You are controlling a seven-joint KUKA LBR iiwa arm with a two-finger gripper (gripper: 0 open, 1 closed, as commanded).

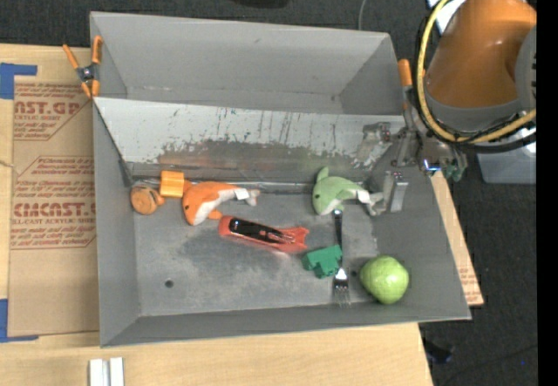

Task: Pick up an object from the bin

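At the right of the bin (244, 71), my fingers (386, 197) hang parted and empty, just beside the tail of the green toy (334, 193), likely to straddle it; the apple (384, 279) lies farther off.

The thing nearest the pincer (389, 194) is a small pale green toy (334, 192), rounded and fish-like, with a fat body and a thinner whitish end pointing right. It lies flat on the floor of the grey bin (261, 288), right of centre in the frame, just below the scuffed back wall, its thin end just beside the pincer.
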